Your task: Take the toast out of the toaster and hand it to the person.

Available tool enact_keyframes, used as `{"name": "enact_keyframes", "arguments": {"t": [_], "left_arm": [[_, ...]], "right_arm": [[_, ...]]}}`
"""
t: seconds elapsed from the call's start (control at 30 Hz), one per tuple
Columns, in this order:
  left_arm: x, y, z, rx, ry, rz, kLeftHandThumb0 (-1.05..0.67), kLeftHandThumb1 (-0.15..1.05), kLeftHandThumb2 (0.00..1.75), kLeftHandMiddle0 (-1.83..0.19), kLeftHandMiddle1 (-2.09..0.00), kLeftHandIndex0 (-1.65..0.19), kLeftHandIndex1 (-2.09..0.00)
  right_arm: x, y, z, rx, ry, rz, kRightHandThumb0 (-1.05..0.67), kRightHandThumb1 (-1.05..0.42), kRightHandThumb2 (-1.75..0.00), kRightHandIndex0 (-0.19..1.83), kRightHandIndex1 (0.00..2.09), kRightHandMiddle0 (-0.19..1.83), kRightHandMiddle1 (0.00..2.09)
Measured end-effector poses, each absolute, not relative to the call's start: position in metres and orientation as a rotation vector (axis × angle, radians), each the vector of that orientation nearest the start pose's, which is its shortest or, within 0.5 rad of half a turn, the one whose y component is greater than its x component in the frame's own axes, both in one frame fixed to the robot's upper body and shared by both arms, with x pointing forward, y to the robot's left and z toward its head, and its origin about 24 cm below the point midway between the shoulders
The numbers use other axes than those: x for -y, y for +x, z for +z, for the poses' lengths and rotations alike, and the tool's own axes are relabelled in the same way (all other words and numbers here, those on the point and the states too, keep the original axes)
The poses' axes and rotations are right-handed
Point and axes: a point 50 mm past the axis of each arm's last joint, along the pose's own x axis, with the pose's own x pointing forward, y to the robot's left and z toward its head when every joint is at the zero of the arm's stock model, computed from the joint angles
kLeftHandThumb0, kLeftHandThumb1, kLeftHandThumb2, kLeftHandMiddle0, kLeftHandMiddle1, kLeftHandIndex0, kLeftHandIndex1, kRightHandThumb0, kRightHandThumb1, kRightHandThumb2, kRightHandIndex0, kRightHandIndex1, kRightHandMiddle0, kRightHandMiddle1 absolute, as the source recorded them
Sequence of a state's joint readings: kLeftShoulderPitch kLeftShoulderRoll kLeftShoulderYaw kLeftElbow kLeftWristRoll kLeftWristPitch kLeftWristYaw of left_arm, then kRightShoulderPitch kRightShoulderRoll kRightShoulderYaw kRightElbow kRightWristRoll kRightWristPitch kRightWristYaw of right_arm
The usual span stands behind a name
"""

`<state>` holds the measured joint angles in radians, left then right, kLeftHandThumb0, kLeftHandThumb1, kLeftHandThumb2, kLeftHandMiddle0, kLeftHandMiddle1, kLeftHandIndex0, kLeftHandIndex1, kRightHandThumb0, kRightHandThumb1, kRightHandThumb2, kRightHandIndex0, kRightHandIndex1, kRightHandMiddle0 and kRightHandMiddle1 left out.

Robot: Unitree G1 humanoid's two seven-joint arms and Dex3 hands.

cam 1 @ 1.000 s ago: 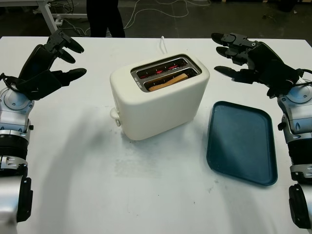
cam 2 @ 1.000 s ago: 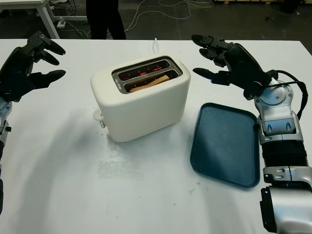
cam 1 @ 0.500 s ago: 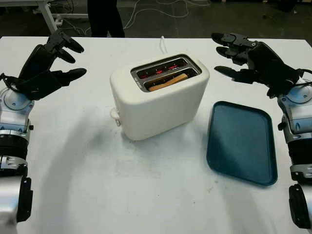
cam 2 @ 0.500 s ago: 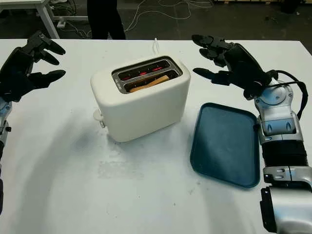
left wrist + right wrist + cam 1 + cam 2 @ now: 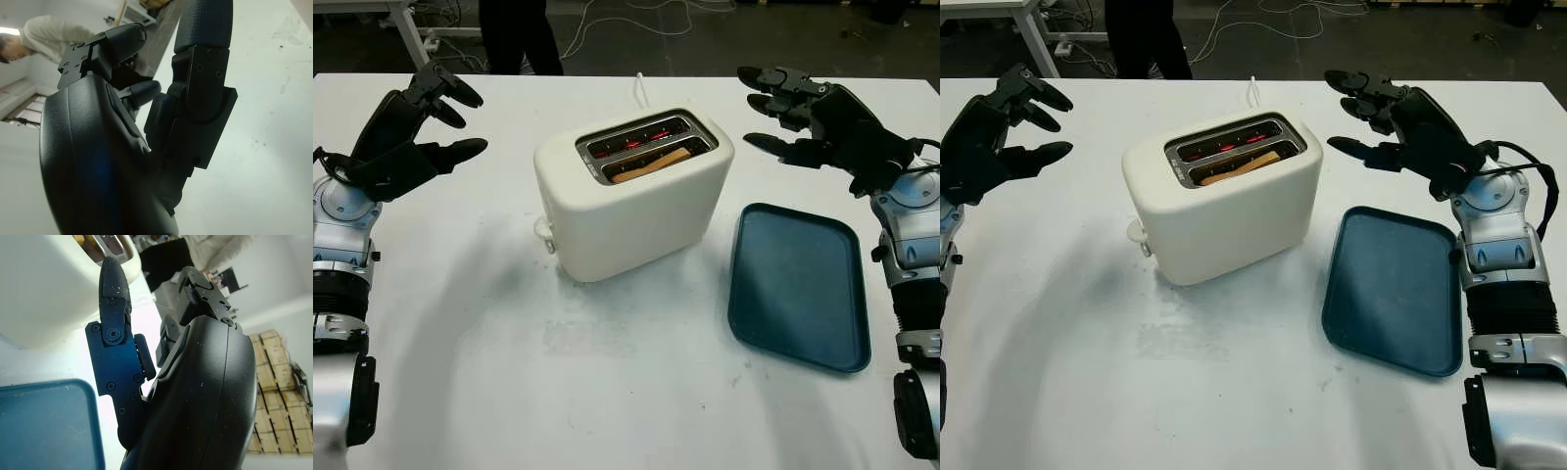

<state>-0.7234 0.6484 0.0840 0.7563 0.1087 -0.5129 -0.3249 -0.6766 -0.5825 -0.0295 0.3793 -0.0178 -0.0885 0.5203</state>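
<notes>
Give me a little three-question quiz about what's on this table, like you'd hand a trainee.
1. True or false: the toast has already been lifted out of the toaster.
2. Which side of the toaster does the blue tray lie on: A) the side of the robot's left hand, B) the side of its right hand, C) behind it?
3. Fill the gap: both hands hover above the white table, and each holds ____.

Key
1. False; the slice sits in the slot nearer the robot.
2. B.
3. Nothing; both are open, apart from the toaster.
</notes>
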Motion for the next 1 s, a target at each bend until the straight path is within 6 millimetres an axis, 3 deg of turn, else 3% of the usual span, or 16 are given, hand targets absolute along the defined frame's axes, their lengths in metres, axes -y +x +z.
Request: {"name": "enact_keyframes", "arguments": {"t": [1.0], "left_arm": [[-0.2744, 0.3524, 0.1904, 0.394, 0.729, -0.150, -1.05, 0.92, 0.34, 0.00, -1.60, 0.00, -1.49]], "right_arm": [[0.2238, 0.3542, 0.1999, 0.268, -0.640, 0.389, -0.57, -0.92, -0.28, 0.26, 0.00, 0.26, 0.00]]}}
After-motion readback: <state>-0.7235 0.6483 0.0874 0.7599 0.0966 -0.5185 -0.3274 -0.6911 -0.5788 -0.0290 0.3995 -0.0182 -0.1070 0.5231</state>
